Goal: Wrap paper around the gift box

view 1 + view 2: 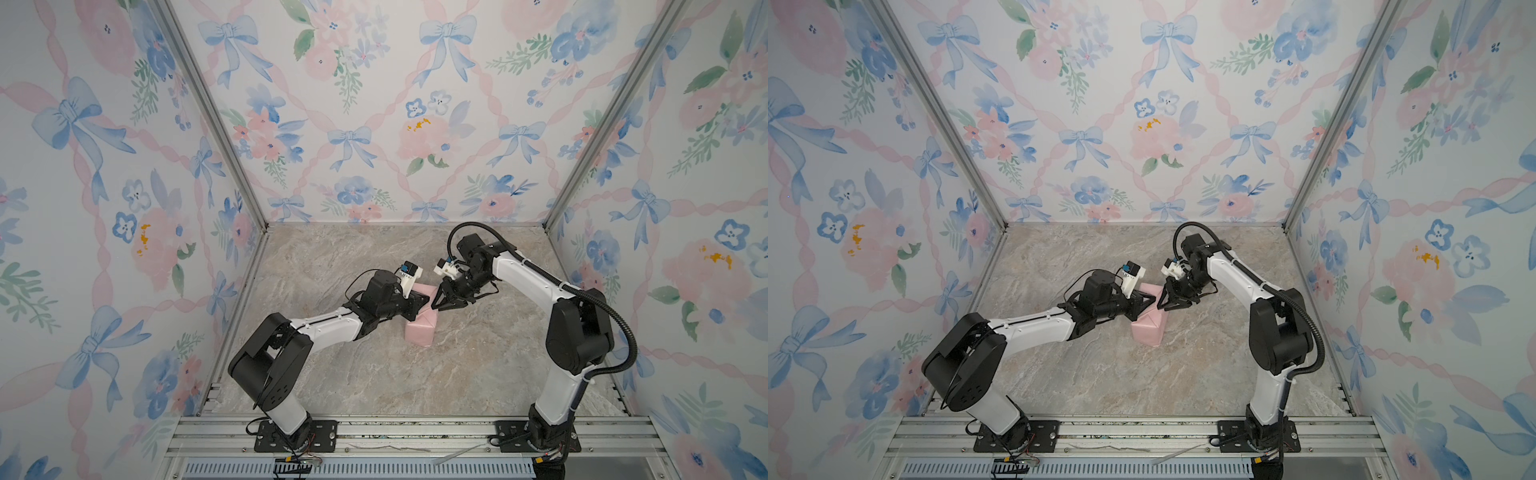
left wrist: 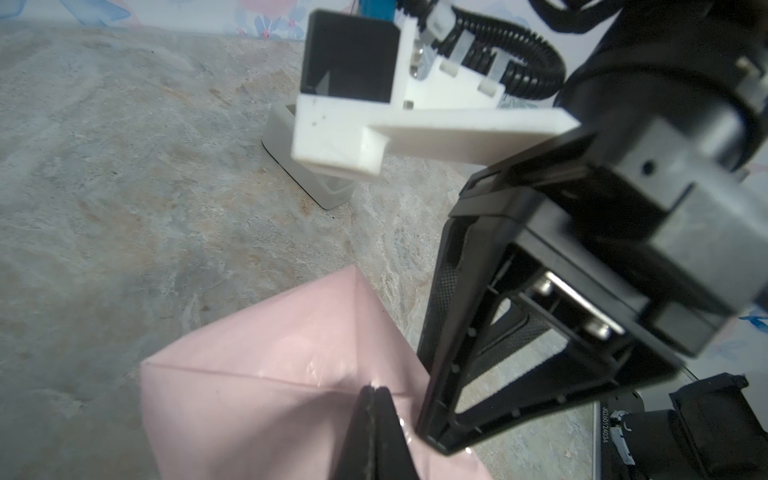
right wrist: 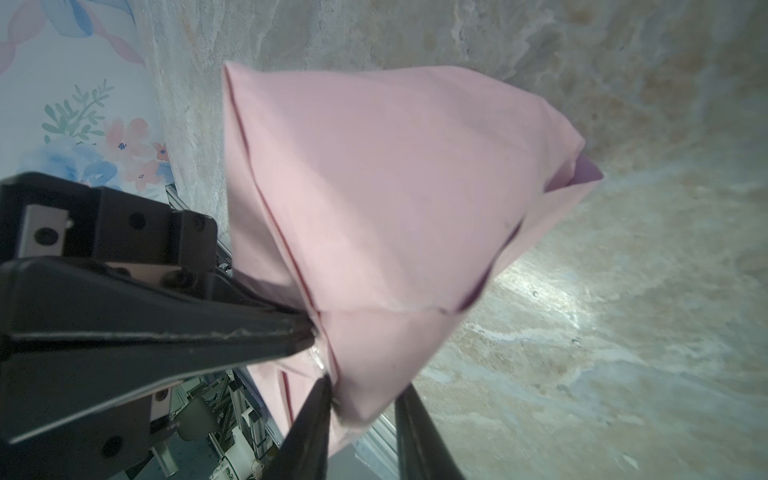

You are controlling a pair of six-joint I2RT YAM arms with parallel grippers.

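The paper [image 1: 420, 328] [image 1: 1148, 328] is folded pale-pink side out around the gift box, which is hidden inside it, at the middle of the table. A lilac edge shows at one end of the paper [image 3: 588, 172]. My left gripper [image 1: 427, 300] [image 1: 1152, 300] [image 2: 374, 392] is shut, and its tip presses on the paper [image 2: 270, 374] at a fold seam on the far end. My right gripper [image 1: 434, 307] [image 1: 1160, 306] [image 3: 365, 386] is open with its jaws around a folded corner flap of the paper [image 3: 395, 187]. One finger touches the flap; the other stands just off it.
A small beige tape dispenser [image 2: 328, 191] stands on the marble table [image 1: 457, 374] beyond the parcel, behind the right wrist camera mount. Floral walls close in the back and both sides. The aluminium rail [image 1: 415, 432] with both arm bases runs along the front.
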